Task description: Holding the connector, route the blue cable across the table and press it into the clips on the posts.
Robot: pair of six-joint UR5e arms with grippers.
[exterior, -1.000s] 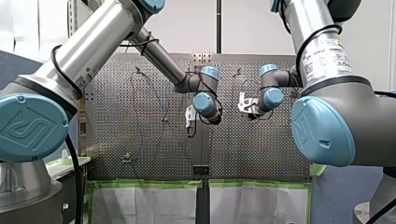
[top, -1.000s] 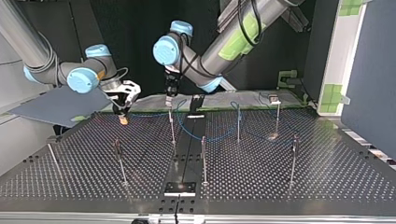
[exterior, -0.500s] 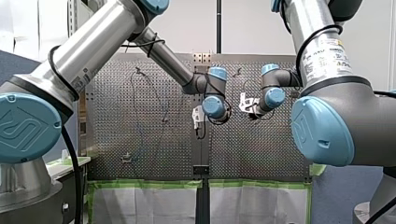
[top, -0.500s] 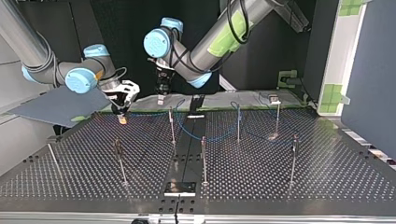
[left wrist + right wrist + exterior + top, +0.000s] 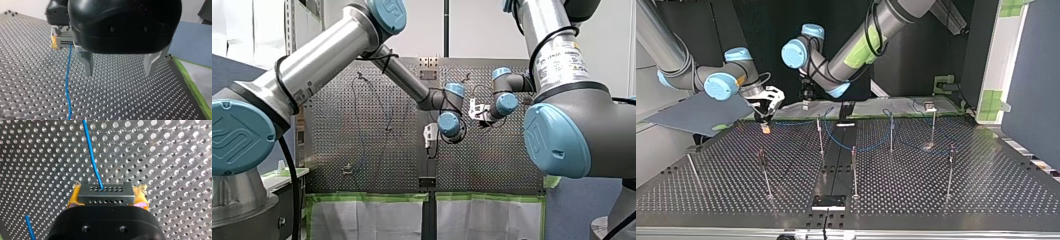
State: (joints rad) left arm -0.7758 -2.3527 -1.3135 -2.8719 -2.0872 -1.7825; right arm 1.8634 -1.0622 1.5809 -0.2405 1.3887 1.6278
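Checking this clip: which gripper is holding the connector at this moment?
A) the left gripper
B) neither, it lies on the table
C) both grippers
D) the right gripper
D: in the right wrist view the connector sits clamped in the right gripper between its yellow pads, with the blue cable running out of it. The left gripper stands open and empty.

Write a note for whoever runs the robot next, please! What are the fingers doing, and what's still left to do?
My right gripper: fingers shut on the connector, low over the table at the top view's left.
My left gripper: fingers open, empty, hovering beside it.
The blue cable runs from the connector toward the posts and sags between the far ones. Whether it sits in any clip is too small to tell.
Probably left: check those clips, carry the cable to the other posts, press it in.
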